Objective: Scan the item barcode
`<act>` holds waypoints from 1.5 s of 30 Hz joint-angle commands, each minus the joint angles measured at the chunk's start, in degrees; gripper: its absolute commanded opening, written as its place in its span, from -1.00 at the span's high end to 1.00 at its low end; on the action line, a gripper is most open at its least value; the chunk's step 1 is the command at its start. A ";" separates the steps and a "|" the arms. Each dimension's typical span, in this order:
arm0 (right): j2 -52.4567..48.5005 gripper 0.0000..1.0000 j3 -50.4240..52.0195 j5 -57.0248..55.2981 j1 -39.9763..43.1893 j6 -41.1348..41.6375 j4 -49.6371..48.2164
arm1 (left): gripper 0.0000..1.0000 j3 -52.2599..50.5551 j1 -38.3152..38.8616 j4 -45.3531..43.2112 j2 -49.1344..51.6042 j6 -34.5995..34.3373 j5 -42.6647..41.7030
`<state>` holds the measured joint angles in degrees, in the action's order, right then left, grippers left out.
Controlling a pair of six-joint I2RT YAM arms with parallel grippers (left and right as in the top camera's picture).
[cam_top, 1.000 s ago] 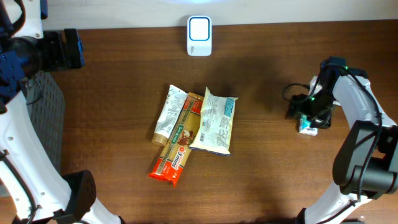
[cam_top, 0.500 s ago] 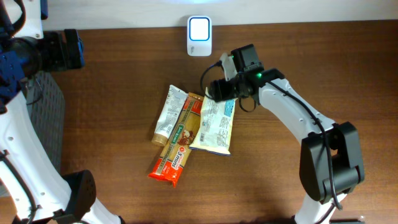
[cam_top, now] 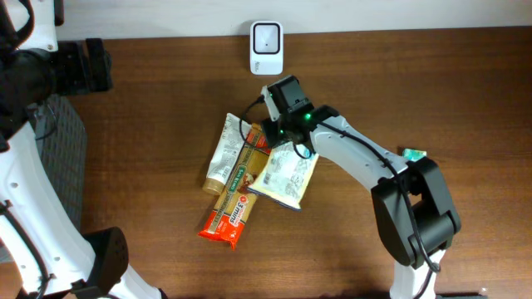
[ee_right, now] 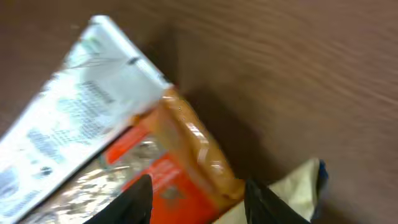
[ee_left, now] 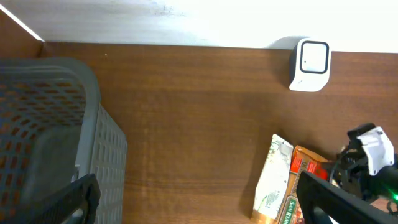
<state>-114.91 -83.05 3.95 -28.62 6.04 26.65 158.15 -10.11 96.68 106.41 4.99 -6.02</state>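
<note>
Orange packet (cam_top: pixel 235 199) mid-desk (cam_top: pixel 166 100), between white packet (cam_top: pixel 224 151) and pale packet (cam_top: pixel 287 174), below barcode scanner (cam_top: pixel 267 37). Right fingers (ee_right: pixel 138 202) apart, straddling its top end; grip cannot be told. Left fingers (ee_left: pixel 74 202) spread wide, empty, beside grey basket (ee_left: pixel 50 124).

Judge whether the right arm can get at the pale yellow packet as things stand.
Probably yes: the right gripper hangs over one end of the pale yellow packet, nothing covering it.

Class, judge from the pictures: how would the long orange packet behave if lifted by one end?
The long orange packet probably stays fairly stiff, since it lies straight. Its glossy wrapper looks slippery. The cream pouch overlapping it would likely shift too.
</note>
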 commanded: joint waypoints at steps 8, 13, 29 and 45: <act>0.57 -0.32 -9.22 19.54 22.69 -2.32 28.04 | -0.98 0.15 -0.09 0.02 -0.04 0.72 -0.61; 0.22 -0.97 -5.33 25.64 31.78 -13.40 36.61 | -0.98 0.15 -0.09 0.02 -0.04 0.70 -0.61; 0.04 0.08 15.26 36.09 18.08 -8.07 8.04 | -0.99 0.15 -0.31 0.02 -0.04 0.72 -0.61; 0.63 0.92 16.90 41.48 18.25 -5.97 13.29 | -0.98 0.15 -0.31 0.02 -0.04 0.70 -0.61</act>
<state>-114.69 -65.98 44.64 -10.07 -0.43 39.83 158.15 -10.11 96.66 106.41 4.99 -6.02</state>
